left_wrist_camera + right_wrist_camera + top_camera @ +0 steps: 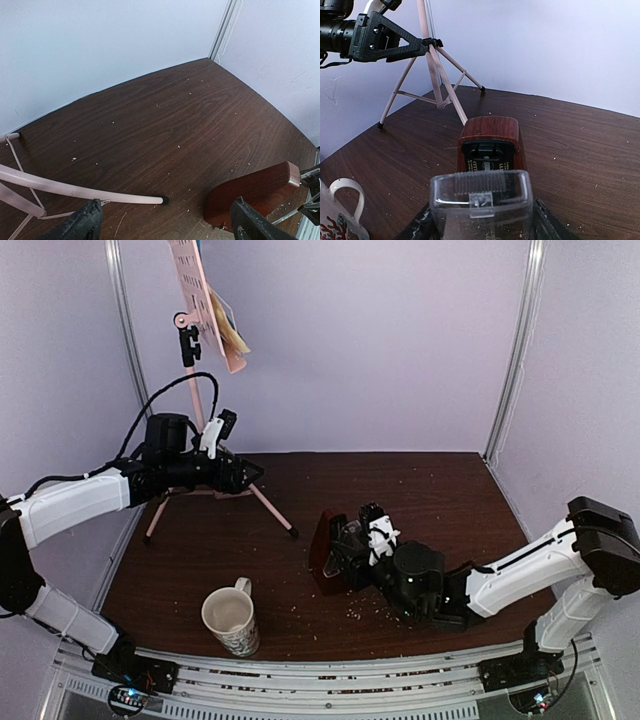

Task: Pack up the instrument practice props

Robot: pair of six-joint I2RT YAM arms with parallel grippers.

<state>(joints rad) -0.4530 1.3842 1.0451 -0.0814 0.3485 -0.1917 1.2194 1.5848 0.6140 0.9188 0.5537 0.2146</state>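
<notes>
The pink music stand (197,390) stands at the back left, its perforated desk (200,290) holding yellow and blue music sheets (232,332). My left gripper (248,474) is open beside the tripod's hub; in the left wrist view (167,227) a pink leg (75,190) runs past its left finger. The red-brown metronome (324,546) sits mid-table, its open front showing in the right wrist view (490,142). My right gripper (352,545) is shut on the clear cover (480,200), held just in front of the metronome's open face.
A cream patterned mug (232,618) stands near the front left and shows in the right wrist view (340,215). Small crumbs are scattered over the dark wooden table (440,500). Walls close the back and both sides.
</notes>
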